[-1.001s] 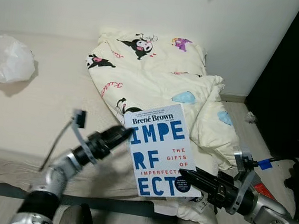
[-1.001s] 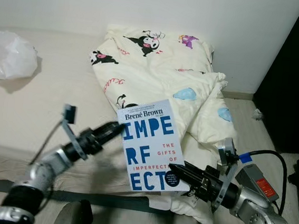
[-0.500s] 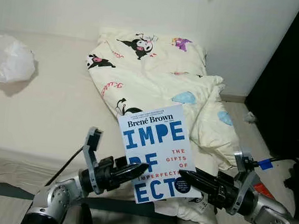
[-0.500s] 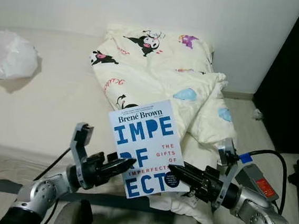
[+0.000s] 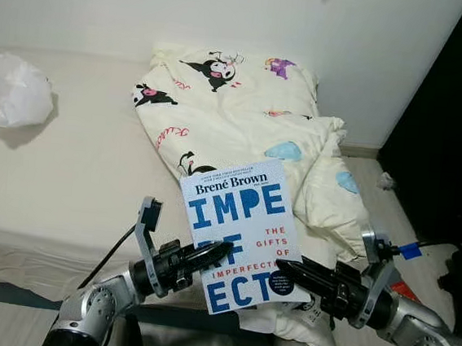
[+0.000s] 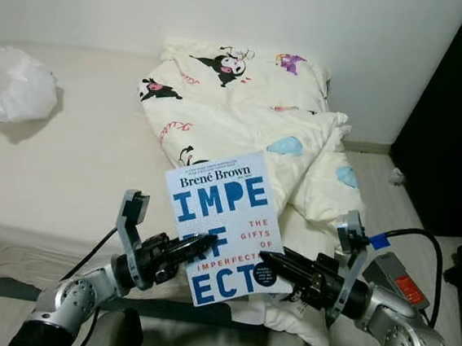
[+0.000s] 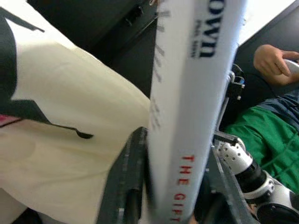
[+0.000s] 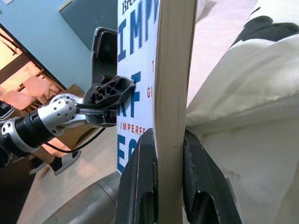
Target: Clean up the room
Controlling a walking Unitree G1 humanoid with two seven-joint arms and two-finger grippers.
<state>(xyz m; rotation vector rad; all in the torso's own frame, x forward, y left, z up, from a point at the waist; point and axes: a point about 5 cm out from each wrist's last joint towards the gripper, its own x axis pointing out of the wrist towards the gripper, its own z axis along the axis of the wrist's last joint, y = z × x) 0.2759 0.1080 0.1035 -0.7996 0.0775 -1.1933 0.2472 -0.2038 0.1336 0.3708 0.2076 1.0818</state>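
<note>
A white paperback book (image 5: 248,211) with big blue letters stands upright in the air over the bed's near edge. My right gripper (image 5: 283,268) is shut on its lower right edge; in the right wrist view the page edge (image 8: 170,70) sits clamped between both fingers (image 8: 140,186). My left gripper (image 5: 217,252) reaches in from the lower left. Its fingers (image 7: 128,186) lie on either side of the book's spine (image 7: 196,93), closed against it.
A cream quilt (image 5: 237,108) with cartoon prints lies bunched on the mattress (image 5: 67,174) behind the book. A white plastic bag (image 5: 10,90) rests at the far left. A dark cabinet (image 5: 457,121) stands to the right. A person in green (image 7: 271,135) sits nearby.
My left arm moved from the book's upper left edge, turned, and came in from the left; its fingers now grip the spine. The book shifted slightly left. My right gripper held still.
</note>
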